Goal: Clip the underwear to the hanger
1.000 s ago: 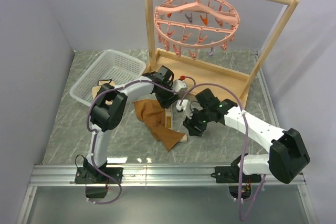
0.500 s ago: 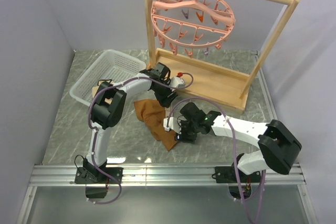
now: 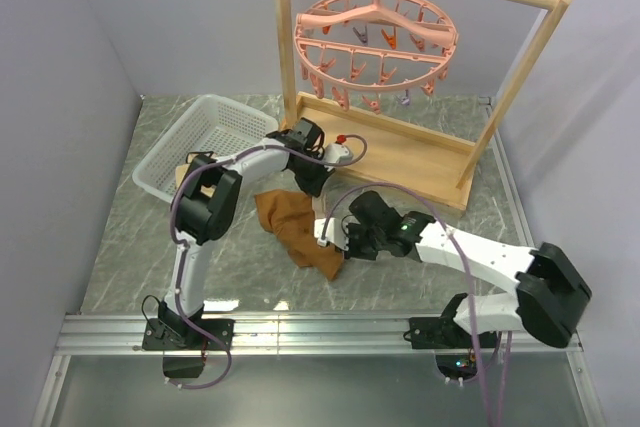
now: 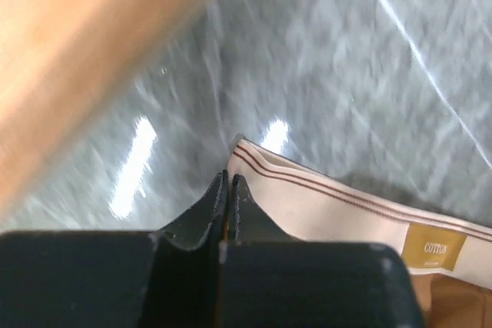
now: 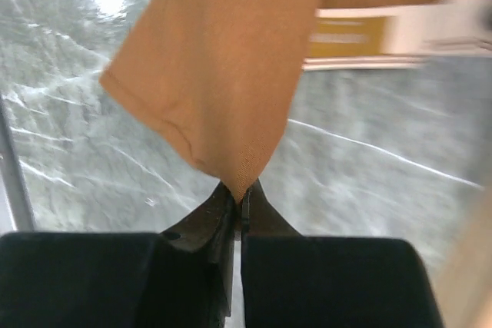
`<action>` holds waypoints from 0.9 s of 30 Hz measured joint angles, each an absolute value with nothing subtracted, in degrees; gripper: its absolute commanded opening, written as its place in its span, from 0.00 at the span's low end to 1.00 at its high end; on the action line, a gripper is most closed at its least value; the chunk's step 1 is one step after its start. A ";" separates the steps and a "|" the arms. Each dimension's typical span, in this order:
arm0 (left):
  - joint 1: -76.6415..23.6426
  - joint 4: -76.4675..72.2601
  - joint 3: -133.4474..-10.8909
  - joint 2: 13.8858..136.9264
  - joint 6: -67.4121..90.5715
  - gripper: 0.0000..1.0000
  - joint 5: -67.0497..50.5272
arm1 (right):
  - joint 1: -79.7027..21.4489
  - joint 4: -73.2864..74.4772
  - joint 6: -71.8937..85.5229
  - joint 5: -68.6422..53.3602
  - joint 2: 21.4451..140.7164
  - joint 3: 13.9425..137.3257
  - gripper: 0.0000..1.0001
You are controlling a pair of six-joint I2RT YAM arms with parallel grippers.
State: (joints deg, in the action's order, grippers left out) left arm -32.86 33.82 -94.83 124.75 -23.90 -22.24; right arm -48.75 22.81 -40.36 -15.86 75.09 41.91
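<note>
The brown underwear (image 3: 293,225) lies bunched on the marble table between my two grippers. My left gripper (image 3: 318,187) is at its far end, jaws shut at the corner of the tan striped waistband (image 4: 330,205), with a sliver of cloth between the fingertips (image 4: 219,190). My right gripper (image 3: 338,247) is at the near end, shut on a fold of the brown cloth (image 5: 223,59), which rises from its tips (image 5: 241,190). The pink round hanger (image 3: 378,42) with its dangling clips hangs from the rack's top bar, well above and behind both grippers.
The wooden rack (image 3: 410,155) stands at the back with its base board just behind the left gripper. A white basket (image 3: 205,132) sits at the back left, with a beige garment (image 3: 190,172) inside it near its near corner. Walls close in left and right.
Both grippers have gone from open to shut on the underwear. The right gripper came in to the cloth's near end, and the cloth has bunched up. The hanger has swung slightly.
</note>
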 measured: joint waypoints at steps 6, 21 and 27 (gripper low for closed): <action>-29.89 36.91 -86.54 116.09 -20.05 0.00 -23.03 | -48.99 27.07 -43.53 -10.57 67.64 42.98 0.00; -26.83 35.53 -65.39 70.57 -8.25 0.00 -25.06 | -55.02 38.81 -56.12 1.43 36.91 38.11 0.00; -26.83 38.79 -64.23 60.93 -7.70 0.00 -27.49 | -58.30 43.07 -60.10 0.54 23.33 37.78 0.00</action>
State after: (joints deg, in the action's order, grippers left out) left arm -26.83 38.79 -64.23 60.93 -7.70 -27.49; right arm -58.30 43.07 -60.10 0.54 23.33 37.78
